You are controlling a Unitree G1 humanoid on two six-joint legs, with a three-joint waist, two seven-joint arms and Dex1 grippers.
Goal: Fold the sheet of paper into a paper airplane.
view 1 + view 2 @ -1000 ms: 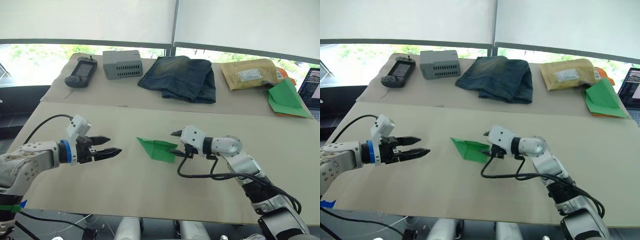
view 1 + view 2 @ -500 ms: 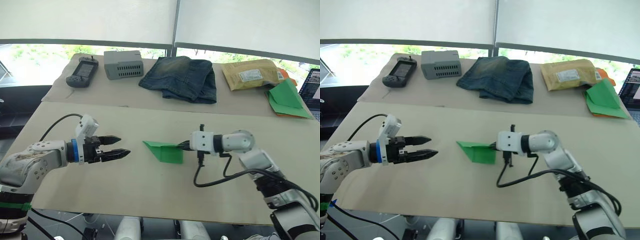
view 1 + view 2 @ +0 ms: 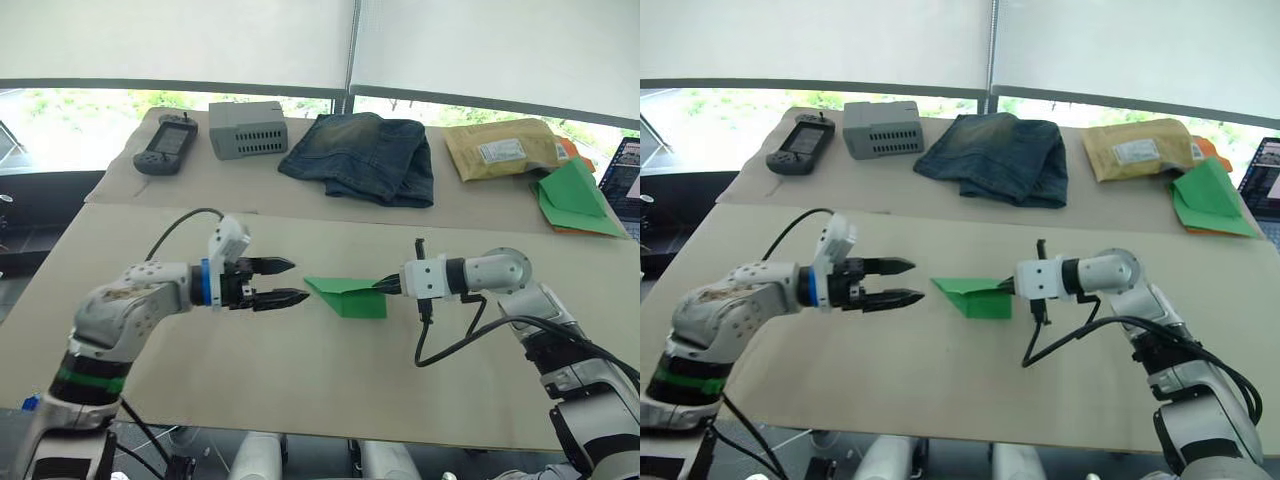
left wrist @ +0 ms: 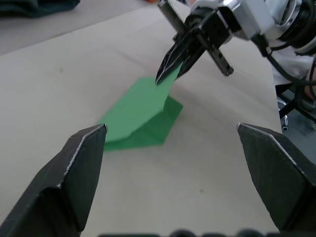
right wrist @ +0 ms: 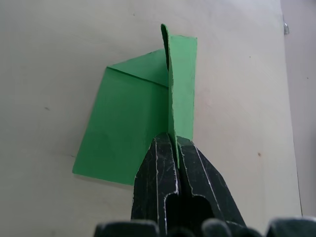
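Table (image 3: 300, 390): beige top, with a second beige surface set behind it by the window
Jeans (image 3: 360, 155): folded on the far surface, between a grey box (image 3: 246, 128) and a padded envelope (image 3: 500, 148)
Paper heap (image 3: 575, 200): green over orange, laid at the far right, well apart from the arms
Handheld device (image 3: 164, 144): placed at the far left, beside the grey box
Paper (image 3: 346, 296): found mid-table between the two grippers, partly folded; one flap is raised on edge while the rest lies flat
Right gripper (image 3: 383, 286): clamped on the raised flap's edge, fingers pressed together on it
Left gripper (image 3: 288, 281): fingers spread apart, nothing held, pointed at the paper's tip from just beside it
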